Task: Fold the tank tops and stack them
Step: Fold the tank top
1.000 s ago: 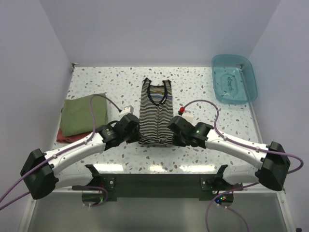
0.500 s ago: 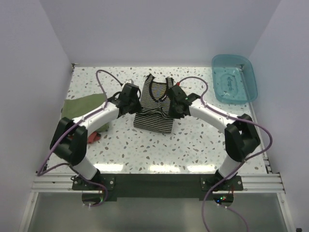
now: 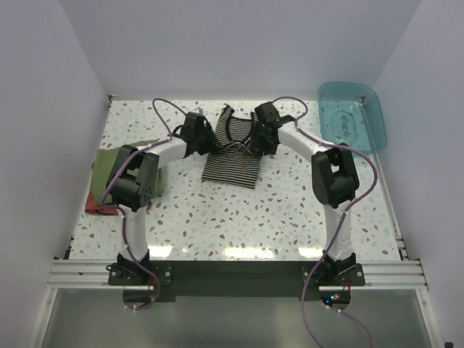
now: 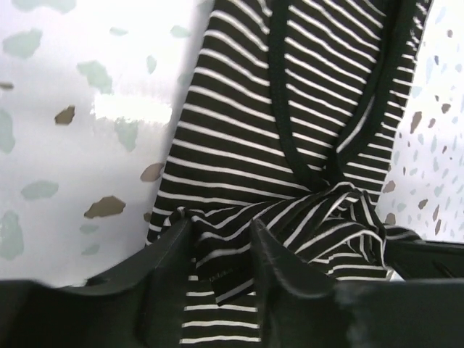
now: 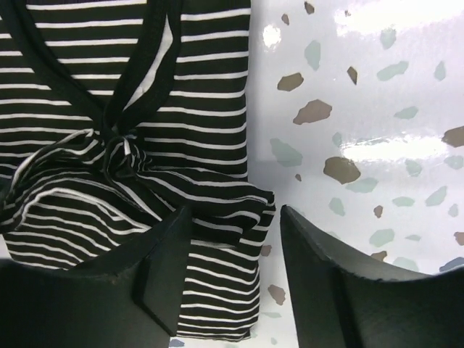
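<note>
Toward the far edge of the table, the striped tank top was straddled by the parted left gripper and right gripper.

Striped tank top hem carried to neckline, left gripper and right gripper jaws now parted

Both arms reach far forward from their bases, elbows raised and bent inward so the forearms converge toward each other. The left arm ends in the left gripper, which is tipped down and angled to the right with its jaws parted. The right arm mirrors it. The right gripper is tipped down and angled left, jaws likewise apart.
</note>
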Robot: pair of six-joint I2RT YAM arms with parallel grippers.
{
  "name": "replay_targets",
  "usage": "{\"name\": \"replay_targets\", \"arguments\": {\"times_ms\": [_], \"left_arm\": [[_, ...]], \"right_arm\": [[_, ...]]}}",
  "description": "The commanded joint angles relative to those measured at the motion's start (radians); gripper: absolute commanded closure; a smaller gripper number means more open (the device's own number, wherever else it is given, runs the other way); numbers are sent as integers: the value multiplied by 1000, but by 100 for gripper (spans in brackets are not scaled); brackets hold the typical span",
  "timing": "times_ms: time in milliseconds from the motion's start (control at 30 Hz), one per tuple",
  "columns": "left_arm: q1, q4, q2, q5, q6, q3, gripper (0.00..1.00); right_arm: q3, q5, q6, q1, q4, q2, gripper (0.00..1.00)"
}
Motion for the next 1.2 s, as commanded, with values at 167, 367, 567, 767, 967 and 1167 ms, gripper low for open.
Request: {"name": "replay_targets", "arguments": {"times_ms": [167, 367, 567, 767, 967, 1167], "left_arm": [[7, 103, -186, -64, -8, -45, 42], [1, 22, -315, -154, -77, -166, 47], [-34, 59, -385, -125, -117, -321, 57], [-47, 105, -462, -111, -114, -428, 57], [-48, 93, -568, -118, -123, -502, 57], [-53, 39, -710, -118, -119, -567, 56]], "right_arm": [[39, 61, -63, 4, 11, -117, 31], [-12, 216, -67, 144, 6, -177, 45], [129, 187, -54, 167, -32, 21, 47], [275, 181, -67, 167, -64, 202, 36], [199, 65, -135, 181, -20, 213, 32], [-128, 55, -212, 236, 32, 38, 31]]}}
